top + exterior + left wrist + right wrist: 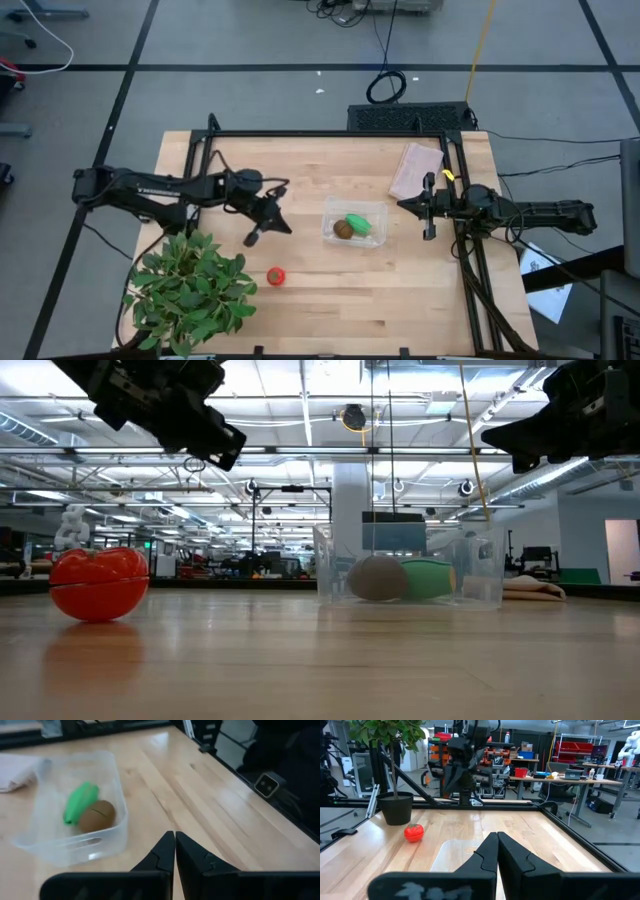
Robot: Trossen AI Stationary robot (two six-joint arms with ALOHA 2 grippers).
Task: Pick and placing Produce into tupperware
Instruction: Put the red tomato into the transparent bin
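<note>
Tupperware [355,224] mid-worktop: 2 produce pcs inside, 1 outside.
Kiwi [343,229] + green pc [360,223] touching in it; 1 red tomato [275,276] on worktop [330,290] nr plant [190,290]. Left hand [262,228] fingers pressed together, empty, above the worktop beside tupperware; right hand [429,207] same, empty, other side.

Robotics lab: workbenches [560,777], red bins [580,750].

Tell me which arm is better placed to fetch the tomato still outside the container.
Left, probably. Its tool hangs shut just up-table of the red tomato, on the same side of the tupperware. The right tool, also shut, waits beyond the container, which lies between it and the tomato.
</note>
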